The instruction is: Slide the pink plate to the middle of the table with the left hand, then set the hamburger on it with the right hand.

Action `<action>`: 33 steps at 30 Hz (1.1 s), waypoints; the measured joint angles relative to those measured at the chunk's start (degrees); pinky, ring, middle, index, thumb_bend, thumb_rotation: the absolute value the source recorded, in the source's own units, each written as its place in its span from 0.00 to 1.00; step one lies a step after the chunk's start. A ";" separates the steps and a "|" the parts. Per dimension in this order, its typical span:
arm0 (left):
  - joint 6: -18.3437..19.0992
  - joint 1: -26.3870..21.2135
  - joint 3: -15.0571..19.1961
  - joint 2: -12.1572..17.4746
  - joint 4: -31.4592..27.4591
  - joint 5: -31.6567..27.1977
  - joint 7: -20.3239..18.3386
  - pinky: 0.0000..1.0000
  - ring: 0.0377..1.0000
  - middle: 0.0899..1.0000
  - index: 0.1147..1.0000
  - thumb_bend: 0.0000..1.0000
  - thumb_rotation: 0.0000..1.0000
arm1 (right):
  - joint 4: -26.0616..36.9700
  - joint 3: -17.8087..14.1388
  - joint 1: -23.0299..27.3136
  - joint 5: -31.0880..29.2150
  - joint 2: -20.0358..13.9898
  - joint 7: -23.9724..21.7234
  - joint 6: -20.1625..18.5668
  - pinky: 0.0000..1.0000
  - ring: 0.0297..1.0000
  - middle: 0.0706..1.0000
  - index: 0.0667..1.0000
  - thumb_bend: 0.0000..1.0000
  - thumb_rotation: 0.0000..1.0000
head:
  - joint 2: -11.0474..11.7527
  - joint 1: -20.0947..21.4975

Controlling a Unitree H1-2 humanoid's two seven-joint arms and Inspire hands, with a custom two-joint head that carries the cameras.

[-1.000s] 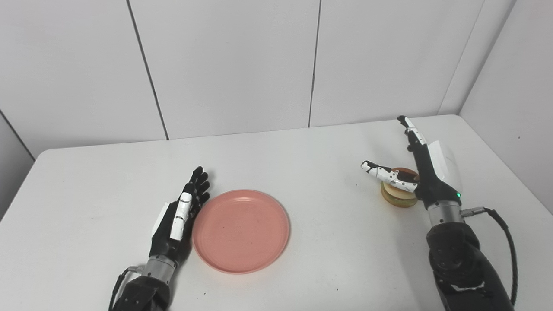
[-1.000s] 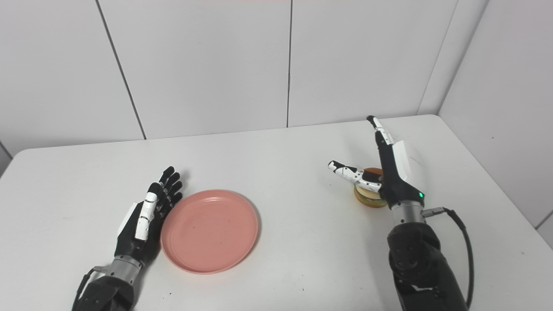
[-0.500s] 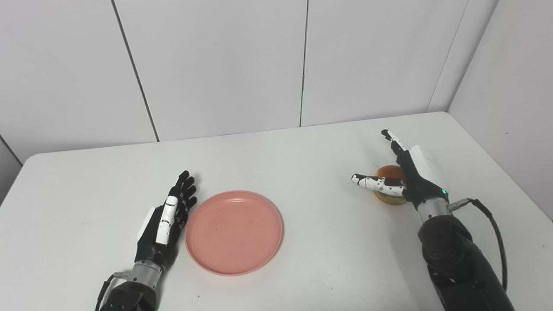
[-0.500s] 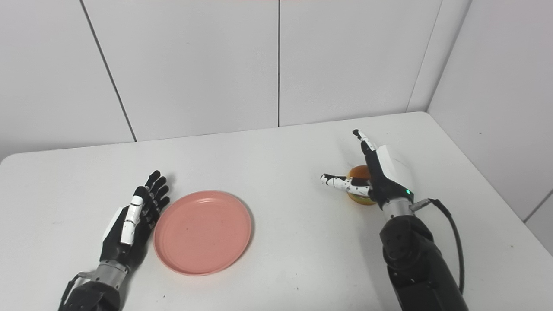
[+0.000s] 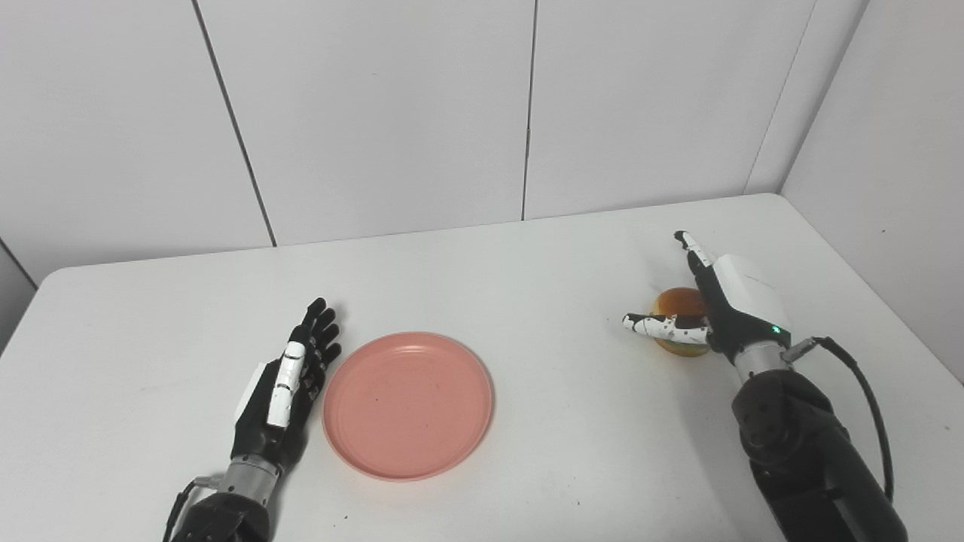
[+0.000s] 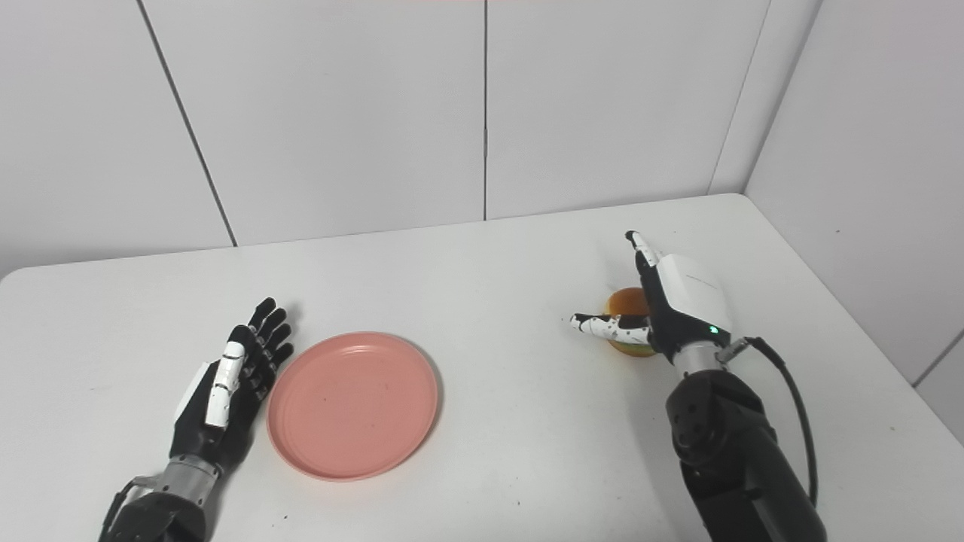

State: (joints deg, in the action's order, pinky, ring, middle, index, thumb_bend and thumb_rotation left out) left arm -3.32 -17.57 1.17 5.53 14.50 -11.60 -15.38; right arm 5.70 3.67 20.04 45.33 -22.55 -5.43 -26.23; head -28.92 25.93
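The pink plate [image 5: 407,403] lies flat on the white table [image 5: 527,256], a little left of its middle. My left hand [image 5: 288,384] rests open on edge beside the plate's left rim, fingers straight and pointing away from me. On the right stands the hamburger [image 5: 676,306], mostly hidden behind my right hand [image 5: 715,312]. That hand is open around it: the thumb reaches left in front of the bun, the fingers stretch up behind it. Whether they touch the bun I cannot tell.
White wall panels close off the table's far edge and its right side. A black cable [image 5: 866,391] loops from the right wrist near the table's right edge.
The camera has shifted, so the whole picture moved. My right hand has sunk lower over the hamburger, covering more of it. The left hand and the plate keep their places.
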 measured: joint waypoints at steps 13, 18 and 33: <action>0.49 0.74 0.07 0.24 -1.14 -0.57 -0.04 1.00 1.00 1.00 1.00 0.49 1.00 | -0.27 -0.90 0.01 2.82 -0.62 -4.62 -0.27 0.88 0.91 0.90 0.92 0.92 0.41 | -0.26 0.09; 0.52 0.78 0.04 0.30 -1.17 -0.59 -0.05 1.00 1.00 1.00 1.00 0.49 1.00 | -0.82 -1.50 0.05 4.37 -0.59 -9.14 -0.36 0.80 0.87 0.88 0.89 0.91 0.34 | -0.26 0.00; 0.92 0.97 -0.16 0.49 -1.39 -0.54 -0.09 1.00 1.00 1.00 1.00 0.50 1.00 | -3.95 -2.75 0.34 5.76 0.67 -8.57 -0.35 0.20 0.28 0.46 0.76 0.58 0.02 | -0.70 0.00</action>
State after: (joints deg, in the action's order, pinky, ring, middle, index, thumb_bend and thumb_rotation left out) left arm -2.40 -16.61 1.01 6.02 13.11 -12.14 -15.47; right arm 1.75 0.91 20.39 51.10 -21.89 -13.99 -26.58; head -29.62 25.93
